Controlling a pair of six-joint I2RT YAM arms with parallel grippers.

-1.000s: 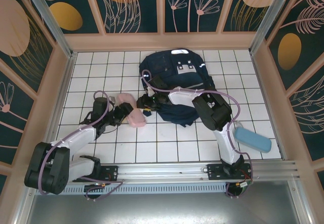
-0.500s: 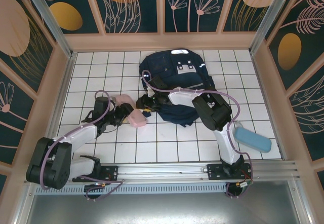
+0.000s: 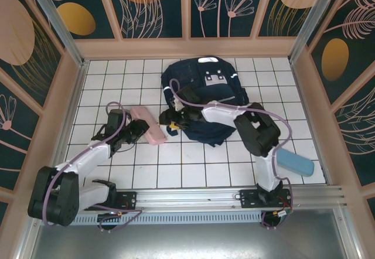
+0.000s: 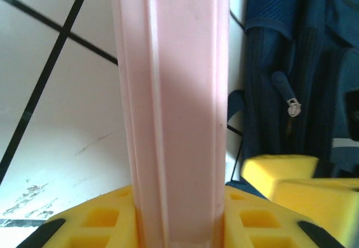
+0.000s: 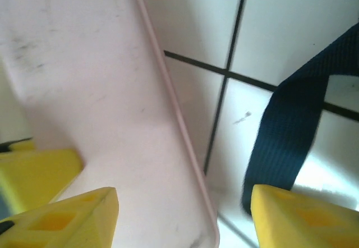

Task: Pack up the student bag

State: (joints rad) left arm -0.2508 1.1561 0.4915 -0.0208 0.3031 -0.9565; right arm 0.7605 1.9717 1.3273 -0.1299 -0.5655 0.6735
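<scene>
Nearest, a blue case (image 3: 296,161) lies flat on the tiled table (image 3: 117,77) beside the right arm's lower link, shut; its contents cannot be told.

Farther in, left of centre, the left gripper (image 3: 139,131) pinches one end of a pink case (image 3: 146,125). In the left wrist view the case (image 4: 174,102) fills the gap between the yellow fingers (image 4: 92,225), touching both. It is shut as well, contents hidden.

Just past it, the right gripper (image 3: 170,118) sits beside the same end of the pink case with its jaws spread wide. In its own view one finger (image 5: 67,214) lies against the case (image 5: 95,79), the other beside a dark strap (image 5: 286,136) on the tiles.

Farthest, the bag (image 3: 202,77) lies flat at the table's far middle, its near edge under the right arm. A zip pull (image 4: 291,108) shows on its side; its inside cannot be seen.
</scene>
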